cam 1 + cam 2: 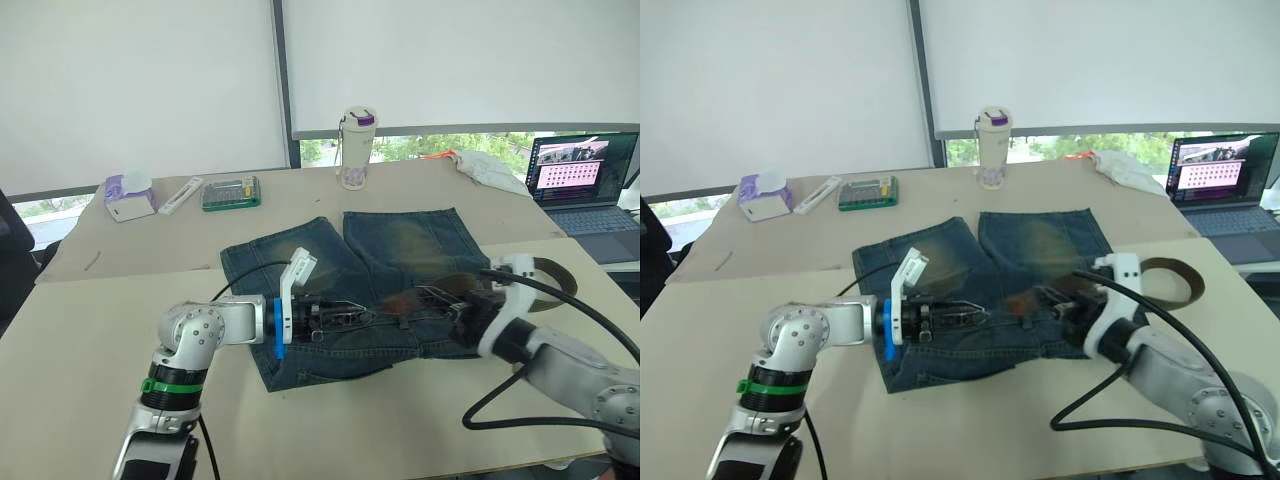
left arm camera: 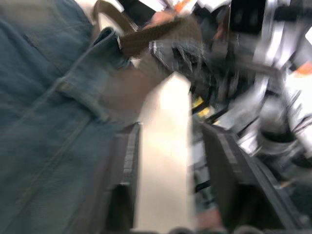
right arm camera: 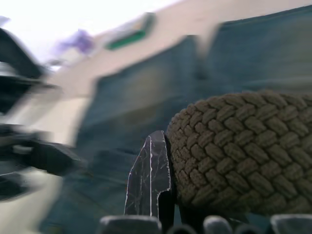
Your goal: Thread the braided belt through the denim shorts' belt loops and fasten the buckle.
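Blue denim shorts lie flat near the middle of the worktop, waistband toward its near edge. In the left eye view both grippers meet over that waistband — the left gripper reaching in from the near left, the right gripper from the near right. The braided belt curls off toward the right edge, its reddish tip held above the waistband between the grippers.

The left wrist view shows the left claw partly open, nothing between its fingers, a belt loop just ahead.

The right wrist view shows the right claw clamped on the belt's weave.

Threading looks under way — next, likely, the tip must be steered under a loop.
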`<state>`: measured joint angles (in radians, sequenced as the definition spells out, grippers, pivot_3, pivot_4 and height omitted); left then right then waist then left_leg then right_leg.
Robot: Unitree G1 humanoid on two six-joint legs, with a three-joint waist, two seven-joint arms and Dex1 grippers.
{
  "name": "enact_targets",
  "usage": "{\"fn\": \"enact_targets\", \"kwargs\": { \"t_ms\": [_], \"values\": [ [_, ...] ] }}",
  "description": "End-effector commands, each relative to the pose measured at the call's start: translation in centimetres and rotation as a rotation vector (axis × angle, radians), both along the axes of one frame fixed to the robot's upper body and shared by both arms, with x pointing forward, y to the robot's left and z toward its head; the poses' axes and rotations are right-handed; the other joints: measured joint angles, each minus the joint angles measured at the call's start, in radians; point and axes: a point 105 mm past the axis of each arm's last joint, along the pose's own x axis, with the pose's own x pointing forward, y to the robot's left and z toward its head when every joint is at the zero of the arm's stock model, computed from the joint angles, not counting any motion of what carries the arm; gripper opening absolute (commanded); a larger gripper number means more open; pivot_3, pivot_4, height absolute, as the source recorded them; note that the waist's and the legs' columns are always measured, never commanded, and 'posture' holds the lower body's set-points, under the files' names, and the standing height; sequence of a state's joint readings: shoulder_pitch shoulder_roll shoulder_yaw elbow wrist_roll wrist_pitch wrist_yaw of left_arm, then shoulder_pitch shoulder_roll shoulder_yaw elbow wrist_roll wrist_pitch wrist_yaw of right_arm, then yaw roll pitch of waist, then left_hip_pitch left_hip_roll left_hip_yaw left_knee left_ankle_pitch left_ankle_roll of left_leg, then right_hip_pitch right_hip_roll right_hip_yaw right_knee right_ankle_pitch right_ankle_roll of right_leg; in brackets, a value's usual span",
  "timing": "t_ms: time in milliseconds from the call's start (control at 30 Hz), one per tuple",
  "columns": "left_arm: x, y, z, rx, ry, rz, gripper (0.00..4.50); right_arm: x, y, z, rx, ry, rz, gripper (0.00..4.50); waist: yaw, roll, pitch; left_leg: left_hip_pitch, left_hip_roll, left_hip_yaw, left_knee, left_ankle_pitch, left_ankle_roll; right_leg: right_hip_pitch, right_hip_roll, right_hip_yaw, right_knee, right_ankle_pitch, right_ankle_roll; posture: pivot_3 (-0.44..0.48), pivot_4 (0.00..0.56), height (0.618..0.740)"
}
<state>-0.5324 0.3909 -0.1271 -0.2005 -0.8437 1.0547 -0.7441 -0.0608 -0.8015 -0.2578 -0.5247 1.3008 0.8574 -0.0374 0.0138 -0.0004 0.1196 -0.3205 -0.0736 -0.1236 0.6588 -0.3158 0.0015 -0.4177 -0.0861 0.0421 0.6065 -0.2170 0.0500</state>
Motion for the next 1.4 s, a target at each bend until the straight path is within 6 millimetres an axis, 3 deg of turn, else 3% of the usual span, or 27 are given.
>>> {"fn": "enact_targets", "kwargs": {
  "t_ms": [33,100,400,533,800,1233,1400],
  "values": [
    [-0.6,-0.7,1.0,-0.009,-0.195,-0.087,3.76,0.8,-2.1,-0.2,-0.097,0.001,-0.051,0.00,0.001,-0.001,0.000,0.000,0.000,0.000,0.000,0.000,0.000,0.000,0.000,0.000,0.000,0.000,0.000,0.000,0.150,0.740],
    [-0.4,-0.5,0.4,0.022,-0.243,-0.101,4.37,1.2,-2.1,-0.9,-0.117,0.024,-0.047,0.00,-0.001,-0.002,0.001,-0.001,0.001,0.000,0.000,0.000,0.001,0.000,0.000,0.000,-0.001,0.000,0.000,0.000,0.150,0.740],
    [-0.2,0.4,-1.6,0.080,-0.274,-0.088,4.37,2.2,-0.9,-3.7,-0.101,0.088,-0.026,0.00,-0.002,-0.002,0.001,0.000,0.002,0.000,0.001,-0.004,0.008,-0.001,0.001,0.001,0.000,0.000,0.000,0.000,0.150,0.740],
    [0.0,1.0,-2.7,0.112,-0.260,-0.070,4.37,2.5,0.9,-4.5,-0.074,0.110,0.044,0.00,-0.008,-0.001,0.001,0.000,0.002,0.000,0.000,-0.006,0.010,-0.001,0.001,0.001,0.001,0.000,0.000,0.000,0.150,0.740],
    [0.2,1.1,-3.7,0.129,-0.222,-0.036,4.37,3.6,3.5,-4.1,0.065,0.110,0.109,0.00,-0.019,0.002,-0.001,0.000,0.003,0.000,0.000,-0.006,0.010,-0.002,0.003,0.001,0.002,0.000,0.000,0.000,0.150,0.740],
    [0.2,1.7,-6.7,0.273,-0.134,0.002,4.37,4.8,4.5,-3.4,0.202,0.127,0.074,0.00,-0.021,0.004,-0.002,0.000,0.002,0.000,0.000,-0.006,0.010,-0.003,0.002,0.002,0.003,0.000,-0.001,0.000,0.150,0.740],
    [0.2,1.5,-6.4,0.260,-0.133,0.009,4.37,4.6,4.8,-4.8,0.103,0.165,0.091,0.00,-0.019,0.004,-0.002,0.000,0.002,0.000,0.000,-0.006,0.010,-0.003,0.002,0.001,0.003,0.000,-0.001,0.000,0.150,0.740]
  ]
}}
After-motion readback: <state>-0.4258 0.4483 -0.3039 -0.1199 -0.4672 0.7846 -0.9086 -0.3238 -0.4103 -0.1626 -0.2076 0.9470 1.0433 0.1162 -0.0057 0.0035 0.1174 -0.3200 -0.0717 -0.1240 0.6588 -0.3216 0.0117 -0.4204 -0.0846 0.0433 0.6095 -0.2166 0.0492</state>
